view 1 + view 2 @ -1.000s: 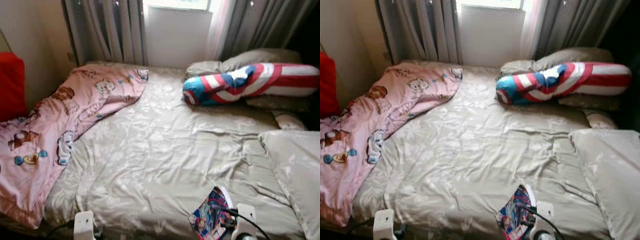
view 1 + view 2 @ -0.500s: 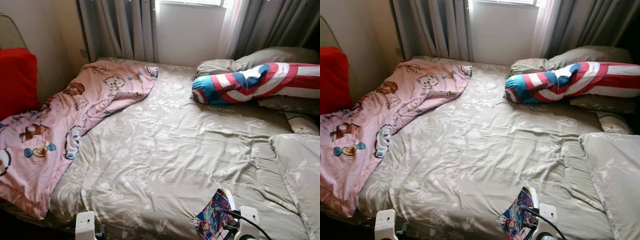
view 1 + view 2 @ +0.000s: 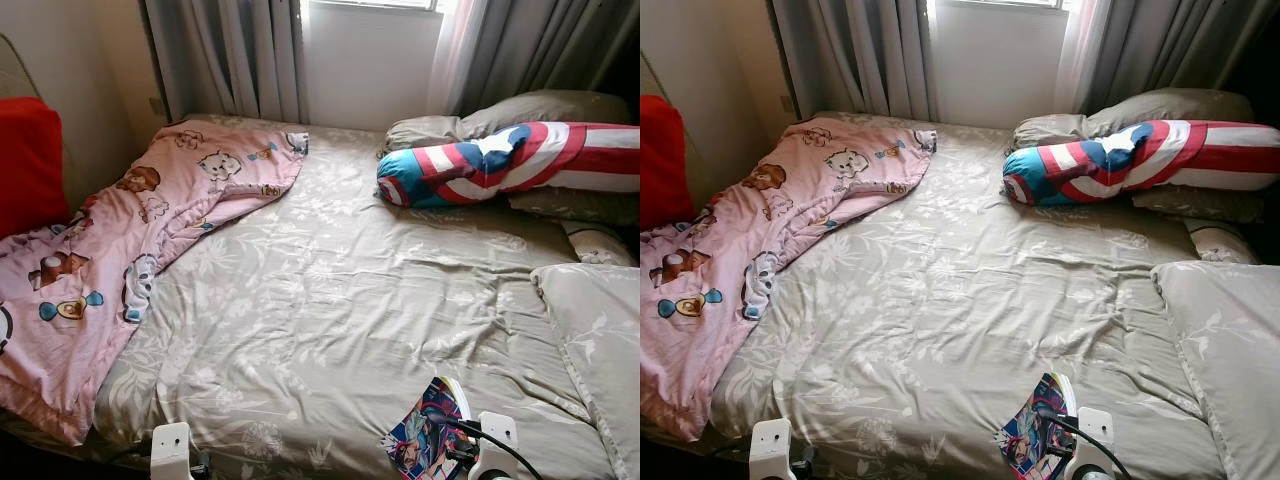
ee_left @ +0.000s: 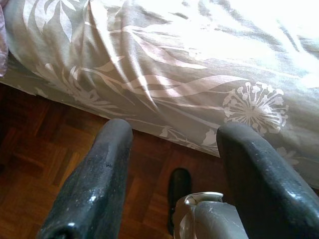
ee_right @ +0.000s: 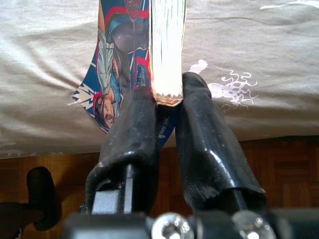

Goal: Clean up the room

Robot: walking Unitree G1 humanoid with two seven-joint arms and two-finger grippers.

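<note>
A colourful comic book rests on the near edge of the bed, its cover bent open. My right gripper is shut on the book's lower edge, the thin block of pages pinched between the two black fingers. My left gripper is open with nothing in it, held low by the bed's near side above the wooden floor. A pink cartoon blanket lies crumpled over the bed's left side and hangs off the edge.
A red, white and blue bolster lies on grey pillows at the far right. Another grey pillow sits at the near right. A red cushion stands by the left wall. Curtains and a window are behind the bed.
The whole picture has shifted a little as the camera moved. Nothing on the bed has moved, and the book stays in my right gripper.
</note>
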